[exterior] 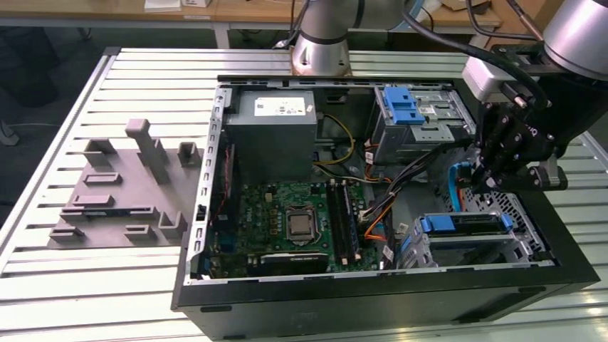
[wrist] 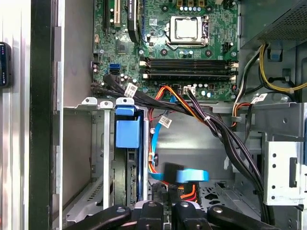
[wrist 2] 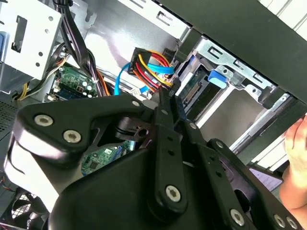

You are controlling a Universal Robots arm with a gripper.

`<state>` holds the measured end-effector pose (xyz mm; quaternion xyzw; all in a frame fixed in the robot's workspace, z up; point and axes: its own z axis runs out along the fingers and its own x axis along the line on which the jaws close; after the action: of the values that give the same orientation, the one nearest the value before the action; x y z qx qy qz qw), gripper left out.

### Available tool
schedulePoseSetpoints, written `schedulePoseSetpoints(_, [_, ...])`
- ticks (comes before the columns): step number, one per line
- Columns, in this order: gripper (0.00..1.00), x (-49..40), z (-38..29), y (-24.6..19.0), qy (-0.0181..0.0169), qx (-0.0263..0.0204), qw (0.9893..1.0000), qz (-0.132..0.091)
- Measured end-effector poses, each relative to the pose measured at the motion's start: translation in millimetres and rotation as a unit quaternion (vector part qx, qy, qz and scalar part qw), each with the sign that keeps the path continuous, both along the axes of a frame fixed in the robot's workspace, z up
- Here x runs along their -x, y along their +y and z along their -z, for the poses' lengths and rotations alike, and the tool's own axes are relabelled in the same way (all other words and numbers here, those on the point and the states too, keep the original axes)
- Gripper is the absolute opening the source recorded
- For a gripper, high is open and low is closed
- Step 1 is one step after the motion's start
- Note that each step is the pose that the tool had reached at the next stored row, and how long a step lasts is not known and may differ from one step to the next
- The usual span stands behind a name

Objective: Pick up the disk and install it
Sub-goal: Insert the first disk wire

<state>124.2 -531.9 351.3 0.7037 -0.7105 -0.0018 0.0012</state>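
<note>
The disk (exterior: pixel 459 224), silver with a blue carrier bracket, sits in the lower drive cage at the front corner of the open computer case (exterior: pixel 380 299), on the exterior view's right. The first wrist view shows the disk (wrist: pixel 127 158) edge-on in its slot, blue tab outward. In the second wrist view the disk's (wrist 2: pixel 194 88) connector end faces the cables. My gripper (exterior: pixel 480 182) hangs inside the case just behind that cage. Its fingers (wrist 2: pixel 165 103) are slightly open, tips beside a bundle of red, orange and blue cables (wrist 2: pixel 148 67). I cannot make out anything pinched between them.
A grey power supply box (exterior: pixel 275 132) and the green motherboard (exterior: pixel 295 221) fill the case's other side. An upper cage with a blue latch (exterior: pixel 404 107) stands at the back. A grey fixture (exterior: pixel 124 185) lies on the slatted table. A person's hand (wrist 2: pixel 295 163) is outside the case wall.
</note>
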Motion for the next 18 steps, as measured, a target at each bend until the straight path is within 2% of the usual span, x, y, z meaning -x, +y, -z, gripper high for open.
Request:
schedulePoseSetpoints(6, [0.16, -0.2, 0.1, -0.7, 0.0001, -0.0001, 1.0, 0.0])
schedulePoseSetpoints(9, [0.16, -0.2, 0.3, -5.2, 0.0001, 0.0, 1.0, 0.0])
schedulePoseSetpoints(14, [0.16, -0.2, 1.6, -18.4, 0.0001, 0.0, 1.0, 0.001])
schedulePoseSetpoints(16, [0.16, -0.2, 2.8, -19.8, 0.0011, -0.0002, 1.0, 0.003])
schedulePoseSetpoints(18, [0.16, -0.5, 4.2, -19.9, 0.005, -0.0001, 1.0, 0.004])
